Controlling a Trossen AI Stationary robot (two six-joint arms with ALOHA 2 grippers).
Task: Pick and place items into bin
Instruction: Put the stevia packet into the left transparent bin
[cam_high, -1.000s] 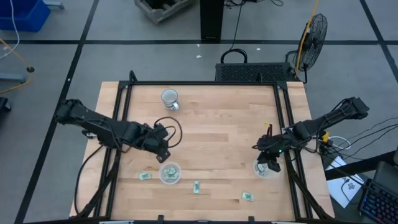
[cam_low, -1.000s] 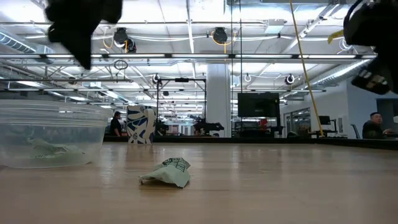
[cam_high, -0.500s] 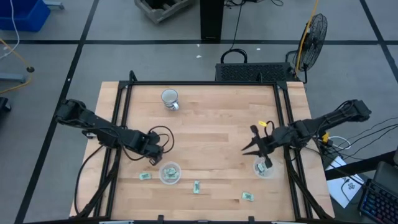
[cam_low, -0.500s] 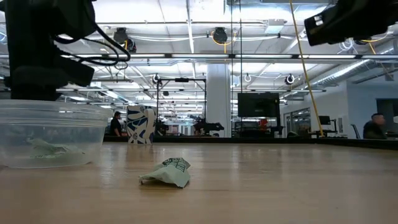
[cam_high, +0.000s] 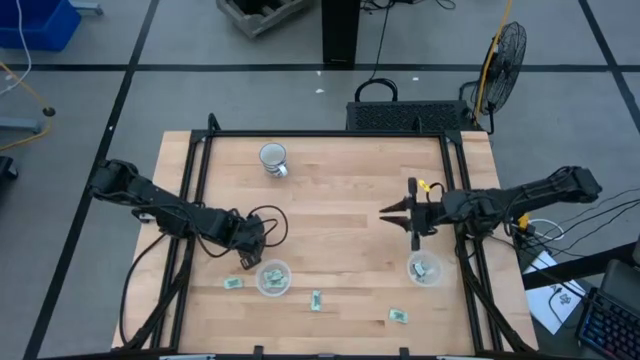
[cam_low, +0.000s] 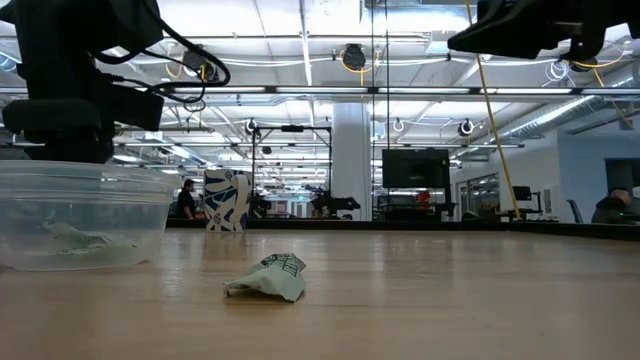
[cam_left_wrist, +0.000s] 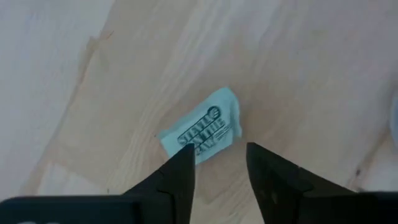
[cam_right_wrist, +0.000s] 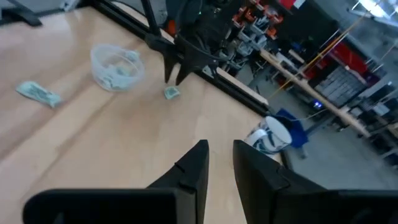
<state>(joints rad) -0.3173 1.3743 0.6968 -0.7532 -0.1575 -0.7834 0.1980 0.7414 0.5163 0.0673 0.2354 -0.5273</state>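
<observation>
Several small pale-green packets lie flat on the wooden table: one (cam_high: 232, 283) near the left, one (cam_high: 316, 299) at the near middle, one (cam_high: 398, 316) at the near right. My left gripper (cam_left_wrist: 217, 152) stands open just above the left packet (cam_left_wrist: 202, 132), fingers pointing down, with that packet just ahead of the fingertips. Beside it stands a clear round bin (cam_high: 273, 277) holding pieces. A second clear bin (cam_high: 424, 270) with pieces stands on the right. My right gripper (cam_high: 388, 212) hovers level, far of that bin, its fingers a narrow gap apart with nothing between them (cam_right_wrist: 219, 163).
A white-and-grey mug (cam_high: 273, 158) stands at the far left of the table. A black frame (cam_high: 320, 133) borders the tabletop. In the low view the left bin (cam_low: 80, 215) and the middle packet (cam_low: 270, 278) show near the front edge.
My left gripper has gone toward the table's near-left and down, ending over the left packet beside the left bin. My right gripper has risen from over the right bin and gone toward the far edge and the left.
</observation>
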